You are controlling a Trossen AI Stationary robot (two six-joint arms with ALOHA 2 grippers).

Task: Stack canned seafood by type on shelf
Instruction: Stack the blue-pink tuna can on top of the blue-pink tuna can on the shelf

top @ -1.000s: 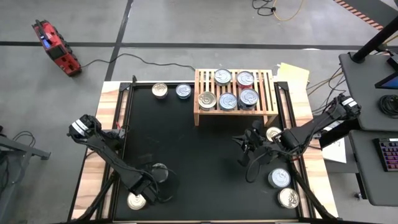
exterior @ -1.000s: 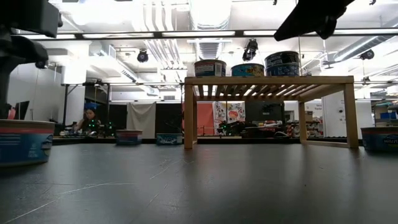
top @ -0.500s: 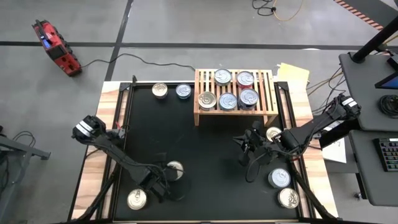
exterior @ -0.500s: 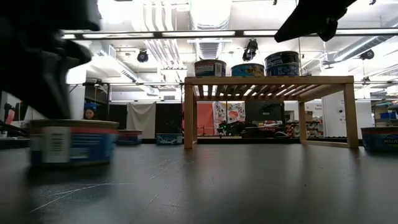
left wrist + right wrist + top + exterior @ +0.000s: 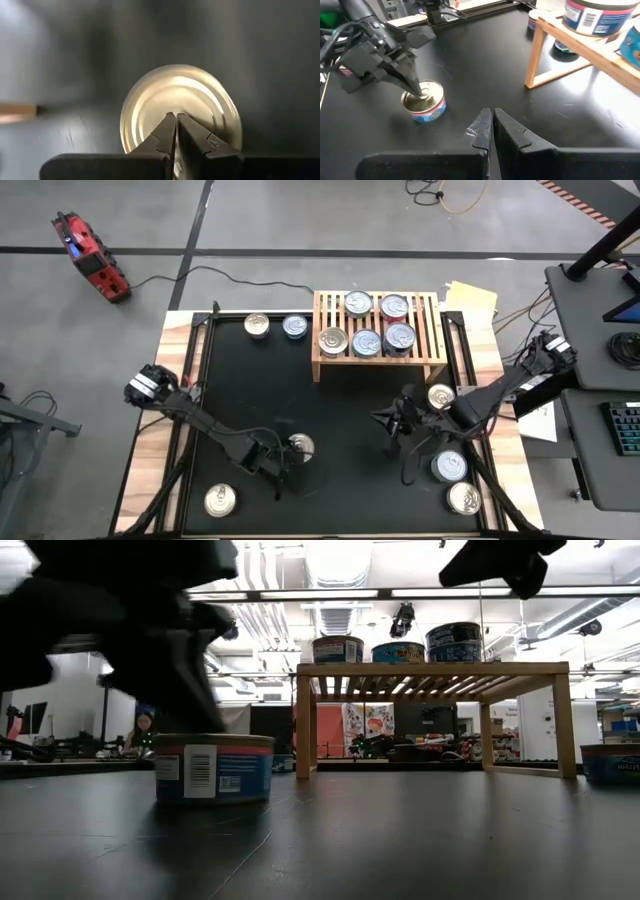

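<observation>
A flat tin (image 5: 300, 445) with a silver lid and a blue-and-red label (image 5: 214, 768) stands upright on the black mat, near the middle of its front half. My left gripper (image 5: 290, 452) is shut, with its tips on the lid (image 5: 180, 95). My right gripper (image 5: 386, 420) hangs shut above the mat to the right, touching nothing. The light-wood shelf (image 5: 432, 330) stands at the far edge with several tins on its slats. My left gripper rests its shut fingertips (image 5: 416, 90) on the tin's lid, near the lid's middle (image 5: 176, 107). The fingers slant down from the table's near left side. The tin stays upright with its bottom on the mat.
Two tins (image 5: 257, 326) (image 5: 294, 326) sit left of the shelf at the far edge. One tin (image 5: 220, 500) lies at the near left. Three more (image 5: 440, 394) (image 5: 449, 467) (image 5: 463, 498) sit along the right edge. The middle of the mat (image 5: 330, 410) is bare but for the tin at my left gripper.
My left gripper has gone toward the table's right edge with its wrist rolling, its fingers shut throughout. The tin has slid along the mat to the right, upright all the way. The tin at the near left has stayed behind.
</observation>
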